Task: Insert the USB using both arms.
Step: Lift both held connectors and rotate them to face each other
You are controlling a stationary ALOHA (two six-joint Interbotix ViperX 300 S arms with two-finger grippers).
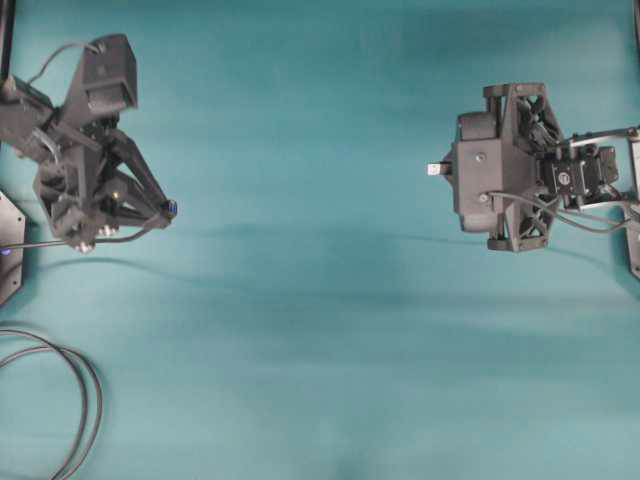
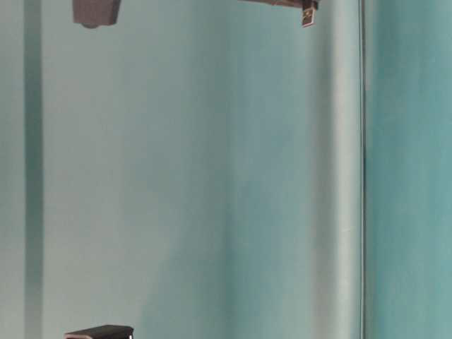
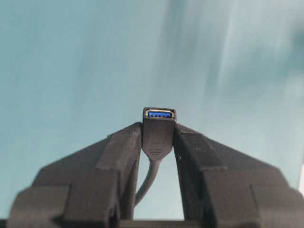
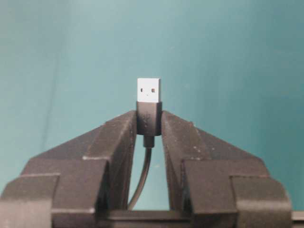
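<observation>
My right gripper (image 4: 149,118) is shut on the USB (image 4: 149,102), a silver-tipped plug on a short dark body. Its tip sticks out past the fingertips. In the overhead view the USB (image 1: 434,169) points left from the right arm (image 1: 505,165). It also shows at the top of the table-level view (image 2: 308,14). My left gripper (image 3: 159,130) is shut on the black socket end (image 3: 159,128) with a blue insert, its opening facing forward. In the overhead view the socket end (image 1: 171,208) points right from the left arm (image 1: 95,165). A wide gap of teal table separates plug and socket.
A thicker looped black cable (image 1: 70,400) lies at the bottom left of the teal table (image 1: 320,330). A thin cable (image 1: 60,242) trails left from the left gripper. A dark block (image 2: 99,332) shows at the bottom of the table-level view.
</observation>
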